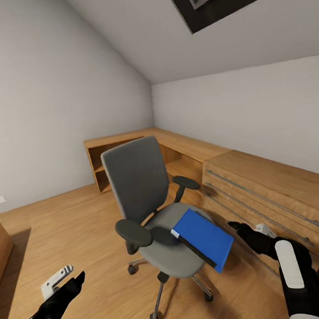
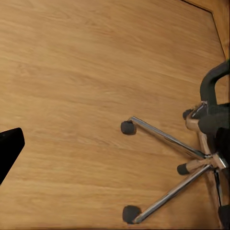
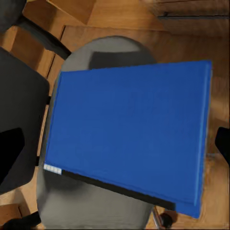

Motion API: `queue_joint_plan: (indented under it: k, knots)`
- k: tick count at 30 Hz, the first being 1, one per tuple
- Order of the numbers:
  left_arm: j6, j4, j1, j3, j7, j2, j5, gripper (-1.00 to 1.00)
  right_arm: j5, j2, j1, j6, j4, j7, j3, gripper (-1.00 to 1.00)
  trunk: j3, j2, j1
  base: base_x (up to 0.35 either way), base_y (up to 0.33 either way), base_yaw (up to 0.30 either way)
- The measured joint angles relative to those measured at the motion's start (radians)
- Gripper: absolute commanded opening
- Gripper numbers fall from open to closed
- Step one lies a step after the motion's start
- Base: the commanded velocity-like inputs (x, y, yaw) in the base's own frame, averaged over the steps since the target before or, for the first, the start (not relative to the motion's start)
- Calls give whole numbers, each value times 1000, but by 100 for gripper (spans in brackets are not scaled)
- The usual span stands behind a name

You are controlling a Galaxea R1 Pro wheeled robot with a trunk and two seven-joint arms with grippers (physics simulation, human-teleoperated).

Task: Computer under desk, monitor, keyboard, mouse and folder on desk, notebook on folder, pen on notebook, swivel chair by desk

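The grey swivel chair point(image 1: 132, 181) stands mid-room on the wood floor. Its back faces the far corner. The bright blue folder point(image 1: 204, 237) with a black spine edge lies flat on the seat and overhangs the seat's right side. My right gripper point(image 1: 249, 228) hovers open just right of the folder and touches nothing. In the right wrist view the folder point(image 3: 129, 134) lies on the grey seat point(image 3: 96, 211), between the spread black fingers point(image 3: 12, 153). My left gripper point(image 1: 73, 276) is open and low at the chair's left. Its wrist view looks down on the chair's chrome base point(image 2: 182, 148).
A light wood chest point(image 1: 267, 189) with long steel handles stands close behind my right arm. Low wooden shelving point(image 1: 130, 147) runs along the far walls. Another wooden piece point(image 1: 0, 244) juts in at the left edge. Open floor point(image 1: 64, 224) lies left of the chair.
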Motion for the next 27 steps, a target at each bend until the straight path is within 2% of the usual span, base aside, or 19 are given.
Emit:
queue_joint_plan:
  k: [3,4,6,8,9,13,18,27]
  knots:
    - [1,-1,0,0,0,1,0,100,-39,-2,0,31,38,1,-9,100,0,0,0,-197,151,-299]
    - [1,-1,0,1,-1,3,0,100,-63,-8,0,45,53,2,-14,100,0,0,0,-66,52,-299]
    - [3,-2,0,10,-1,6,0,100,-145,-33,0,71,97,2,-23,100,0,0,0,-38,30,-299]
    - [3,-2,0,12,-1,6,0,100,-184,-44,-1,76,118,2,-26,100,0,0,0,-22,18,-299]
    - [3,-2,0,14,-2,6,0,100,-219,-54,0,78,138,2,-27,100,0,0,0,-14,11,-299]
    - [3,-3,0,23,-3,7,1,100,-292,-81,-1,83,173,3,-27,100,0,0,-1,-7,5,-272]
    - [3,-4,0,44,-17,8,1,100,-316,-91,0,84,183,4,-28,100,-13,-28,15,-2,1,-110]
    - [3,-4,0,52,-36,6,4,100,-326,-93,-1,83,183,4,-29,100,-41,-91,49,0,0,-18]
